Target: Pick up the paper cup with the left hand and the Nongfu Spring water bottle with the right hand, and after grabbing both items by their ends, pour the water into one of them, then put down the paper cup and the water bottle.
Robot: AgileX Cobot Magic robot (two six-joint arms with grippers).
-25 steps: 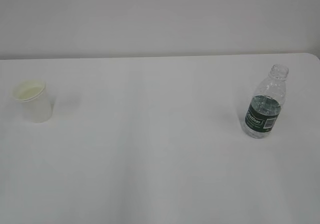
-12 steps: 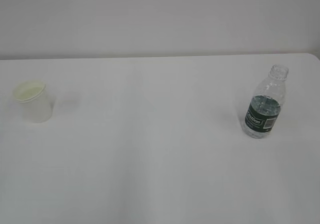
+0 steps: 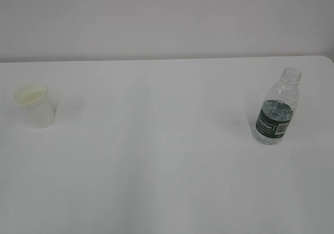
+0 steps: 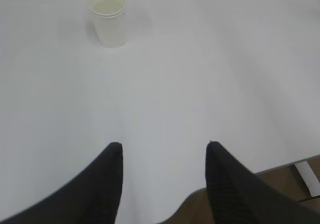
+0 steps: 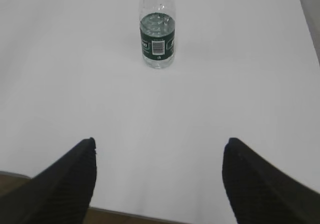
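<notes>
**Paper cup and bottle stand apart, both grippers empty**

Paper cup (image 3: pixel 34 106) stands upright at the far left of the white table (image 3: pixel 156 155), its open rim up and its cream inside visible. In the left wrist view the same cup sits well ahead of the left hand (image 4: pixel 162 156) and a little to its left. The two black fingers of this hand are apart, with only bare table between them, so it grasps nothing. The cup is upright probably because it must receive the water.

The middle of the table carries nothing, so I think the two items are placed wide apart so that each arm has its own one.

On the right, the C'estbon water bottle (image 3: pixel 276 108) stands upright without cap, near the table's right edge. The water (image 3: pixel 275 120) fills it to about the top of the green label. From the right wrist view the bottle is straight ahead of the right hand (image 5: pixel 159 151), well apart from it. The fingers of this hand are spread wide and hold nothing. No arm shows in the exterior view, so both pick-ups are not yet done.
</notes>
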